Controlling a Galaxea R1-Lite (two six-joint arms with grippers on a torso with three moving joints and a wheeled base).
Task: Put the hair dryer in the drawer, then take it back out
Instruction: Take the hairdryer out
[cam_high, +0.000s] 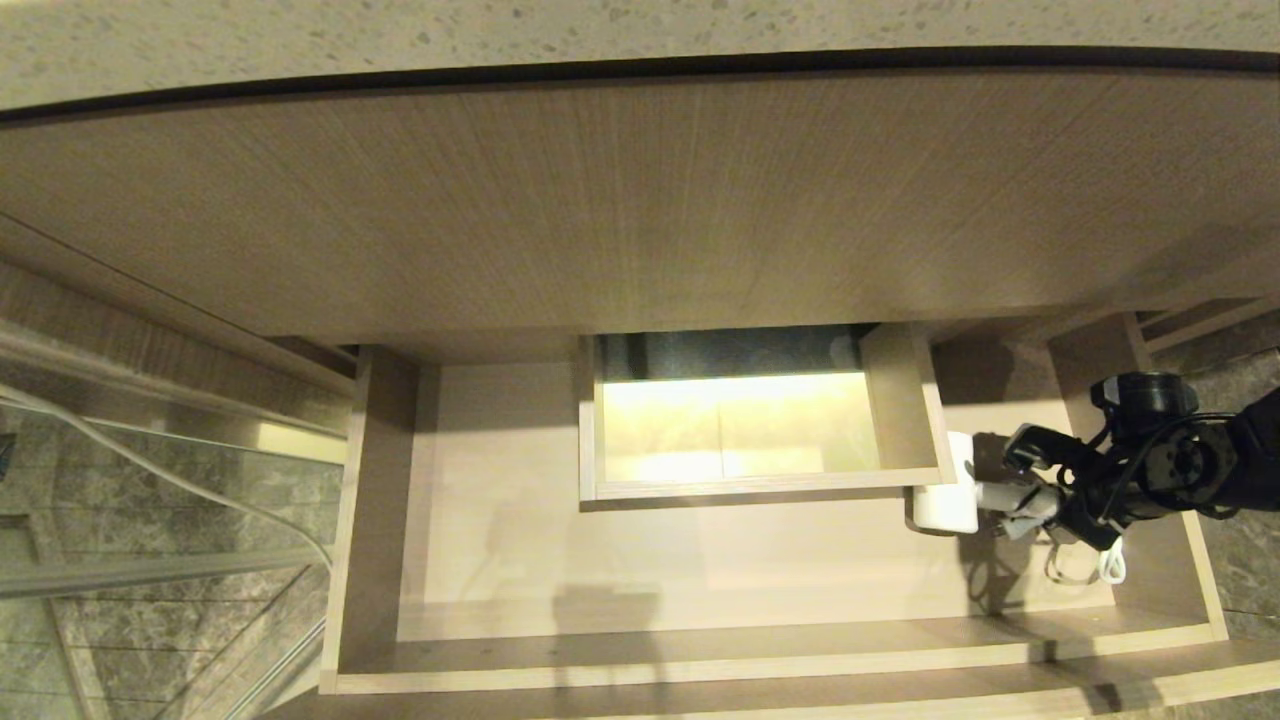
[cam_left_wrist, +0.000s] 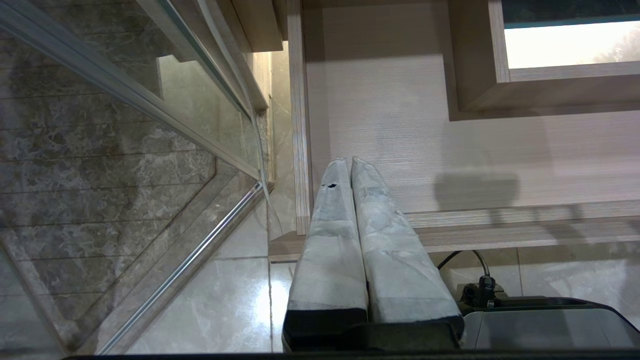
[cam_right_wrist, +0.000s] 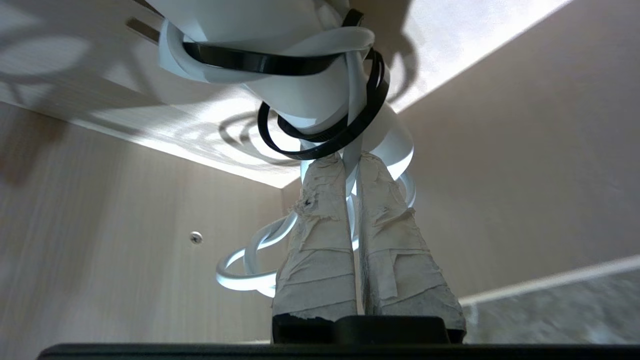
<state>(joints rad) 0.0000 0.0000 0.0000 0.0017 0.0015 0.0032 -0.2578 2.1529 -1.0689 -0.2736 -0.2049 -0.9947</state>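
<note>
Head view, right end effector (cam_high: 1015, 512) clamping hair dryer (cam_high: 945, 495), inside drawer (cam_high: 700, 660)

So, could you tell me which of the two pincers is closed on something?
The right pincer, inside the drawer, is shut on the hair dryer's looped cord. The left pincer is also shut but holds nothing, hanging by the drawer's corner.
</note>
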